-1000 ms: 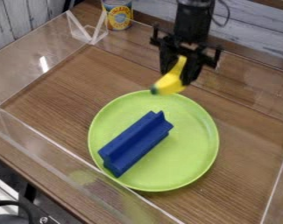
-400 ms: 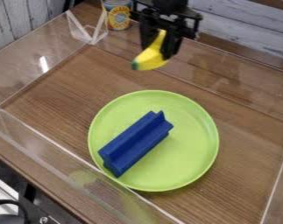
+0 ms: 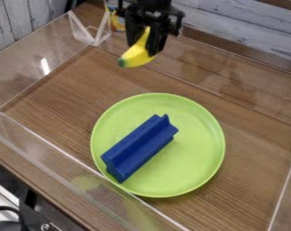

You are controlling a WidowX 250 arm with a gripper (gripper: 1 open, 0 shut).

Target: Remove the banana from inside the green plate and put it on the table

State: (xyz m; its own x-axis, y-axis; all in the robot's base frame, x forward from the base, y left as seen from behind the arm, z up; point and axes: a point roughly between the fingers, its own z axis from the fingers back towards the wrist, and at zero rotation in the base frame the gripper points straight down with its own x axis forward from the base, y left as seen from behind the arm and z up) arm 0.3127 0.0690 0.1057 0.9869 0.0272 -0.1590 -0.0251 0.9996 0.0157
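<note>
The small yellow banana (image 3: 138,54) hangs in the air over the far part of the wooden table (image 3: 63,99), up and left of the green plate (image 3: 195,113). My black gripper (image 3: 150,38) points straight down and is shut on the banana's upper end; the banana slants down to the left, clear of the plate. The lime-green plate lies in the middle of the table with a blue block (image 3: 141,144) inside it.
Clear acrylic walls (image 3: 40,54) border the table on the left, front and right. A yellow-labelled can (image 3: 120,15) stands behind the gripper at the back edge. Bare wood shows left of and behind the plate.
The gripper has carried the banana leftward and away from above the plate's far rim to over bare table. The plate and blue block have not moved.
</note>
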